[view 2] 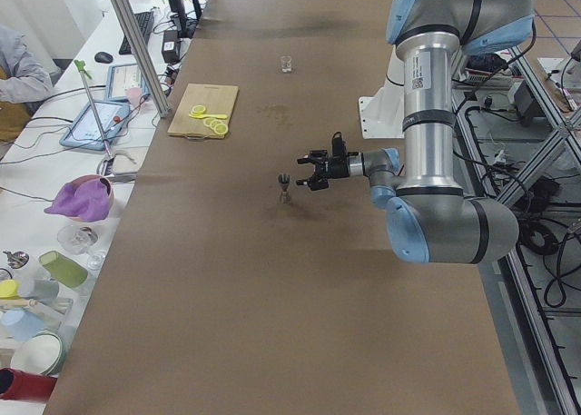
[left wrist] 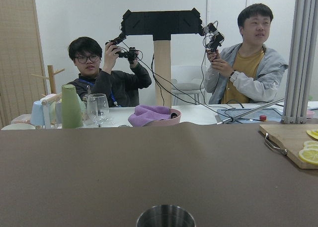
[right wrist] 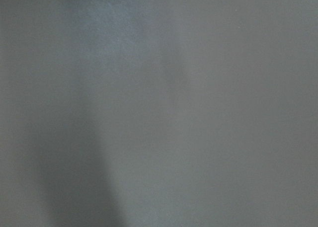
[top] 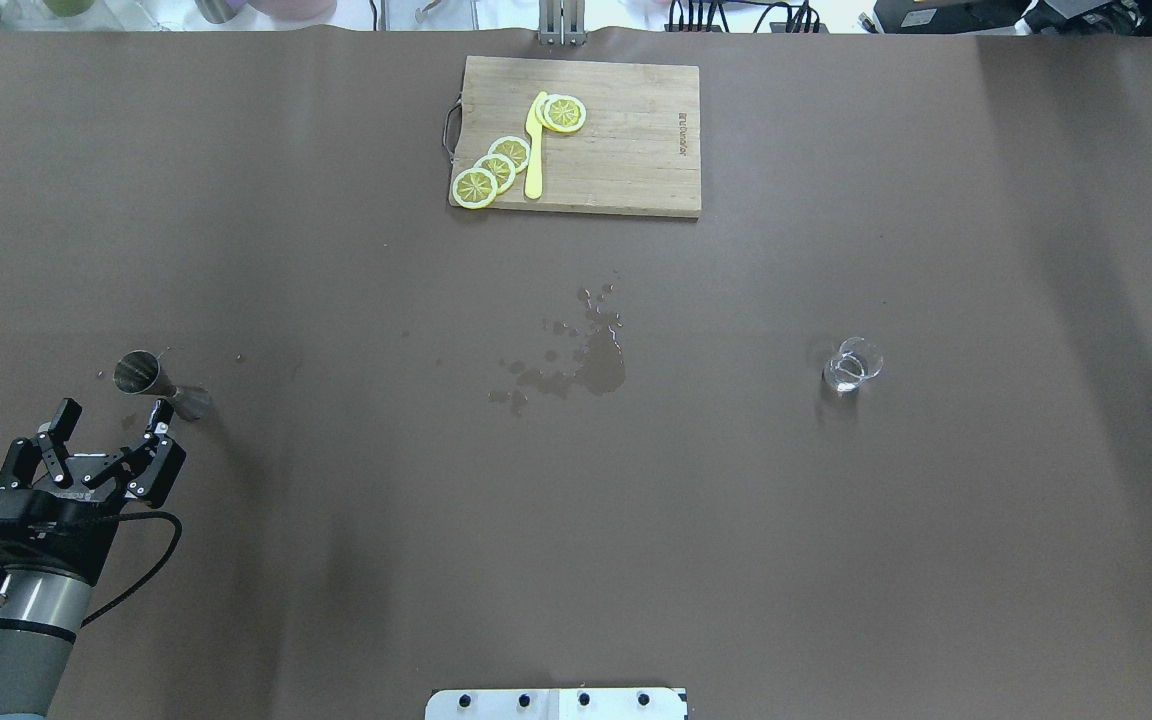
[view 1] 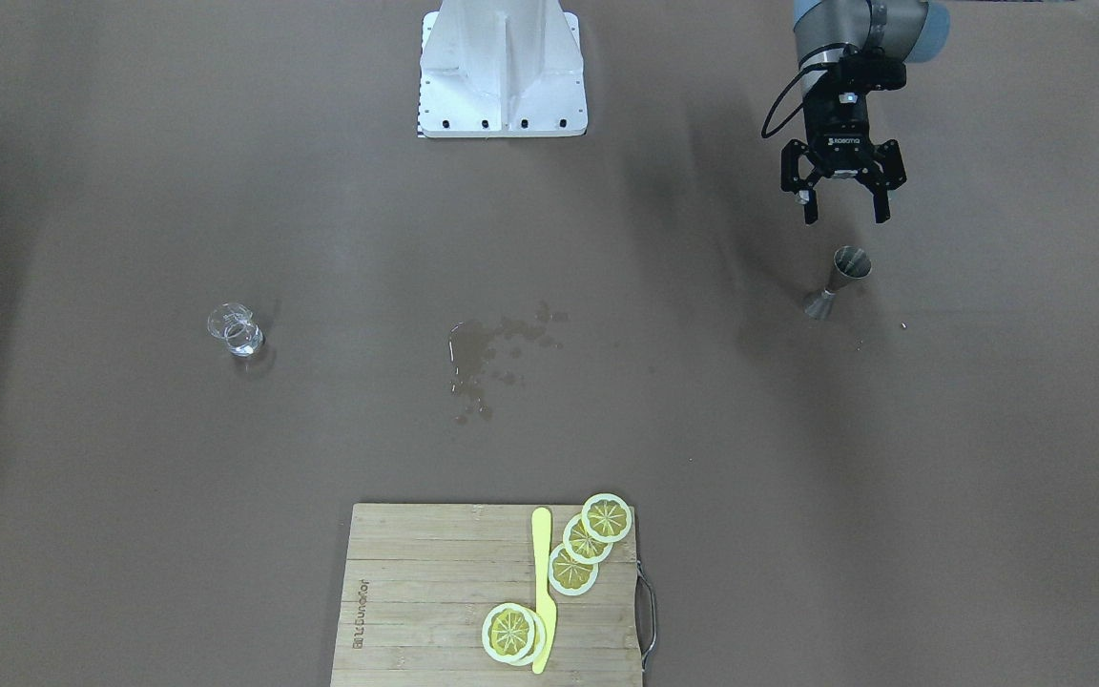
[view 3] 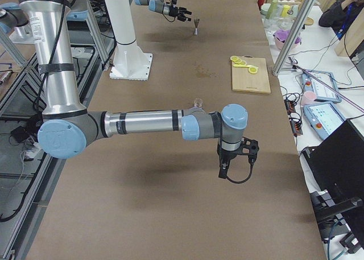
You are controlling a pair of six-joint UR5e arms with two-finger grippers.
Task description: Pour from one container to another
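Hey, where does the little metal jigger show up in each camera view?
Front-facing: jigger at upper right, just below the open left tool.
Overhead: jigger at left, beside that tool.
Exterior left: jigger near centre.
Exterior right: jigger far off, top centre.
Left wrist: only the jigger's rim, at the bottom edge.
Right wrist: not in it.
Shared landmark: the cutting board, in every view but the right wrist.

steel jigger point(view 1: 838, 281), hourglass shape, standing upright w/ open end up, robot's left side, small clear glass point(view 1: 236, 330), also upright, well apart on robot's right, contents can't tell
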